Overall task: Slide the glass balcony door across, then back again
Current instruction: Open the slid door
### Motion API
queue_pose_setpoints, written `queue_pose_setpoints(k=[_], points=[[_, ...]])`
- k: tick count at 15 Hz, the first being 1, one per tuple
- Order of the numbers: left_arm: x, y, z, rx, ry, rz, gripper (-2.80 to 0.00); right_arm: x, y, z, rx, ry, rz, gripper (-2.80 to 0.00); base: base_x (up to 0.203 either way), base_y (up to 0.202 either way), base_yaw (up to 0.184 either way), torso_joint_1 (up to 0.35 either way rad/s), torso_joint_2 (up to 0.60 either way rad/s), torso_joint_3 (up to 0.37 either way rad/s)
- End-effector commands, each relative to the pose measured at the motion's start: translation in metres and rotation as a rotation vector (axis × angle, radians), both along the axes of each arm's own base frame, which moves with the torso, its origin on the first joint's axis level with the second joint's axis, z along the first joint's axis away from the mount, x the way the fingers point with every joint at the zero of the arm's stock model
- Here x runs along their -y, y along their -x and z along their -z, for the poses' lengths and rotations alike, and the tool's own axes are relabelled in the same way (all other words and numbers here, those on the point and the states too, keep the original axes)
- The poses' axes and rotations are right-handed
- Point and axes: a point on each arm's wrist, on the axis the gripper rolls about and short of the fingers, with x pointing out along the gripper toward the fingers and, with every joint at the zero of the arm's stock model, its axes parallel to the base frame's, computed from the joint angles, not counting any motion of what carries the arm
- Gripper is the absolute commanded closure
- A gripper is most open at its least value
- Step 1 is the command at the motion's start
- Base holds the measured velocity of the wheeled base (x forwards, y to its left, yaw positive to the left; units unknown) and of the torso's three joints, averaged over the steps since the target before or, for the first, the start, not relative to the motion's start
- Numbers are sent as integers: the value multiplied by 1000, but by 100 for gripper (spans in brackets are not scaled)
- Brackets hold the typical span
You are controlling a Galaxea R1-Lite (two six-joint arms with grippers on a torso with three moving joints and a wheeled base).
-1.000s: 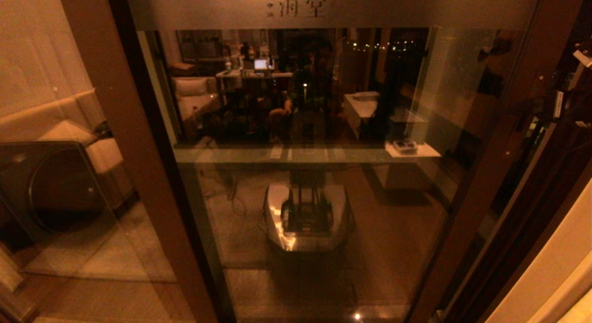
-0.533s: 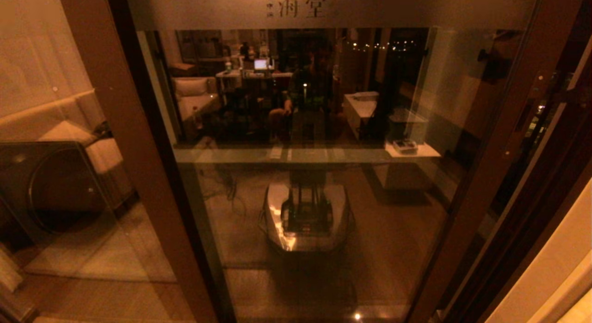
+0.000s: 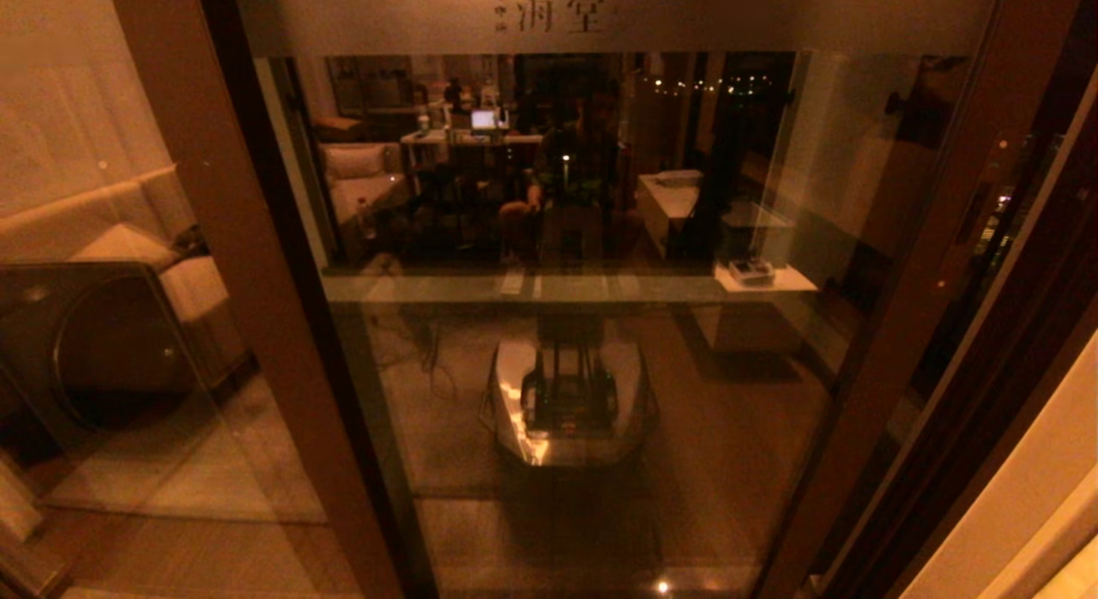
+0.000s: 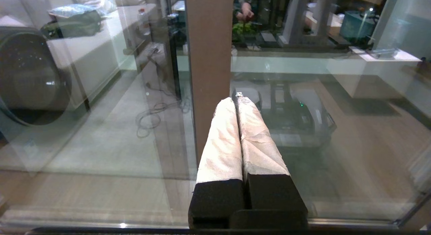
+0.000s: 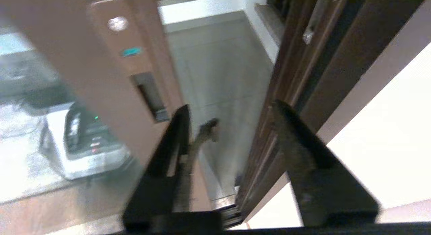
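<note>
The glass balcony door [image 3: 583, 324] fills the head view, a reflective pane with a frosted top band and a brown frame. Its right stile [image 3: 939, 264] carries the narrow dark handle slot [image 5: 150, 93] and a small screw [image 5: 117, 23]. A gap [image 5: 215, 76] separates that stile from the dark door jamb [image 5: 303, 60]. My right gripper [image 5: 232, 119] is open, level with the gap and just below the handle slot, holding nothing. My left gripper [image 4: 237, 100] is shut and empty, its white-wrapped fingers [image 4: 222, 140] in front of a brown frame post [image 4: 208, 53]. Neither gripper shows in the head view.
A second brown-framed glass panel [image 3: 103, 281] stands to the left, with a round dark appliance [image 3: 94, 341] behind it. A pale wall [image 3: 1029, 496] flanks the jamb on the right. My own base is reflected in the glass [image 3: 570, 402].
My right gripper, which showed at the upper right edge of the head view beside the door's stile, has drawn out of that view. The door itself has not visibly shifted.
</note>
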Motion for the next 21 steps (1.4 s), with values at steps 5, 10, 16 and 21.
queue_pose_setpoints(k=[5, 10, 16, 21], points=[[0, -3, 9, -34, 0, -1, 0, 20, -43, 29, -49, -38, -4, 0, 0, 0, 0, 0, 0, 0], [0, -3, 9, -34, 0, -1, 0, 22, -84, 49, 42, -66, -26, 0, 0, 0, 0, 0, 0, 0], [0, -3, 9, -34, 0, -1, 0, 7, -104, 61, 49, -97, -72, 0, 0, 0, 0, 0, 0, 0], [0, -3, 9, -34, 0, 0, 0, -1, -104, 58, 57, -113, -86, 0, 0, 0, 0, 0, 0, 0]])
